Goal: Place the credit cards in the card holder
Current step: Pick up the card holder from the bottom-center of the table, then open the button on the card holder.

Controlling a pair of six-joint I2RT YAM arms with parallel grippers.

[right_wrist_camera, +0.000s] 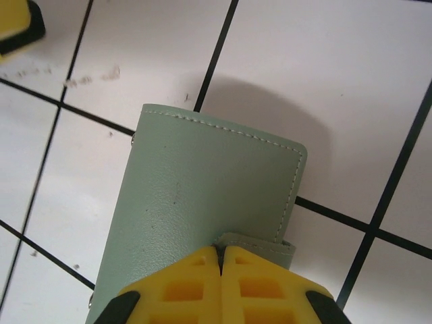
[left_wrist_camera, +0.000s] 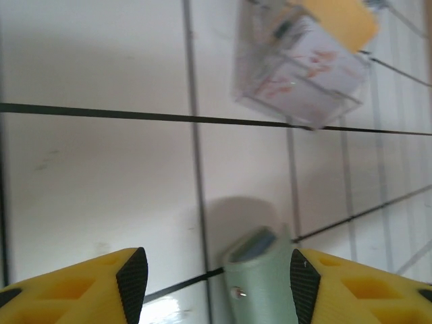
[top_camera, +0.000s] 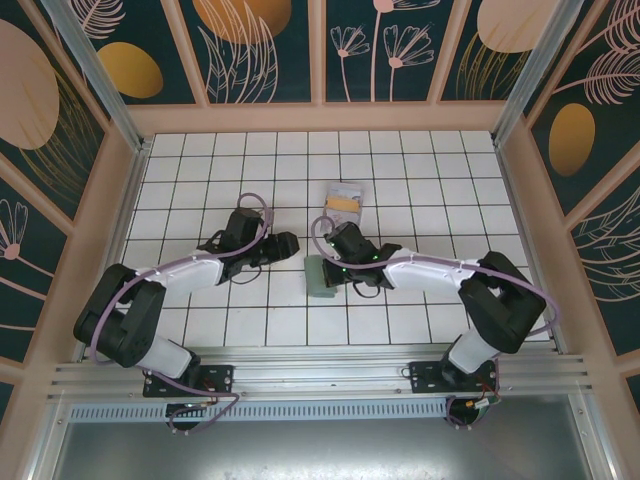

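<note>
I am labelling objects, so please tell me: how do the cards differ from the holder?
The cards are a pale glossy stack with one yellow-orange card; the holder is plain sage green. The cards lie apart, touched by no tool; the holder has the right tool shut on its strap. Both are rectangular.

credit cards (left_wrist_camera: 304, 64) blurred, cut by top edge; card holder (right_wrist_camera: 202, 196) lower end hidden behind right pincer (right_wrist_camera: 221, 260)
</note>
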